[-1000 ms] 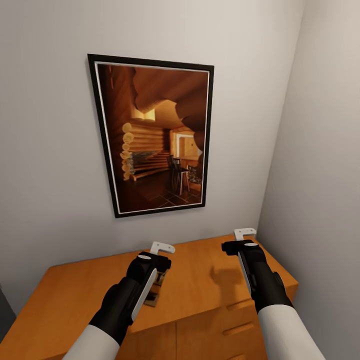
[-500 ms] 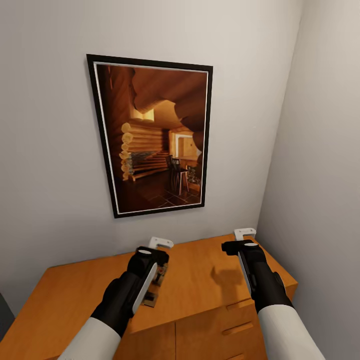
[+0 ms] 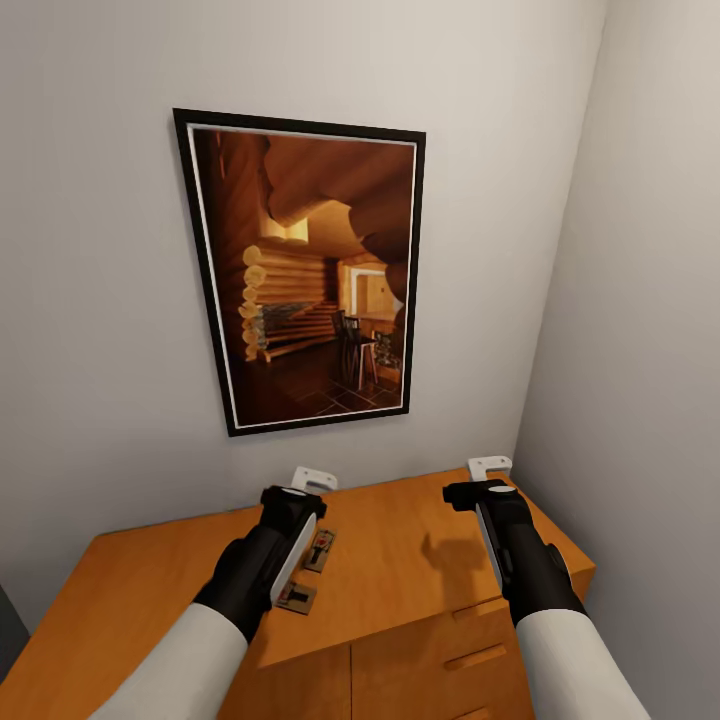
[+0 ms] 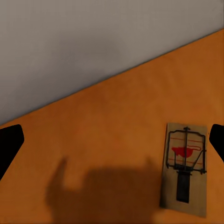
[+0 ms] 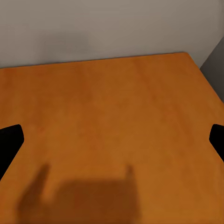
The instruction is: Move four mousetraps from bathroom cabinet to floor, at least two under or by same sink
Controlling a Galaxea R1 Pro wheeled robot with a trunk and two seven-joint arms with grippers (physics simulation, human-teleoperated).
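Two mousetraps lie on the orange-brown cabinet (image 3: 420, 570), just right of my left forearm: one mousetrap (image 3: 320, 550) farther back, another (image 3: 297, 597) nearer the front edge. A mousetrap (image 4: 185, 169) with a red mark and dark spring lies flat in the left wrist view, close to one black fingertip (image 4: 217, 140). My left gripper (image 3: 303, 490) hovers over the cabinet top, open, with nothing between its fingers. My right gripper (image 3: 487, 487) is open above bare cabinet top (image 5: 112, 121) near the right corner.
A large framed picture (image 3: 310, 270) hangs on the grey wall behind the cabinet. A side wall (image 3: 640, 350) closes in right of the cabinet. Drawer fronts with slim handles (image 3: 476, 657) face me below the top.
My left arm has shifted a little left and toward the wall, uncovering the two mousetraps beside it. The right arm has not moved.
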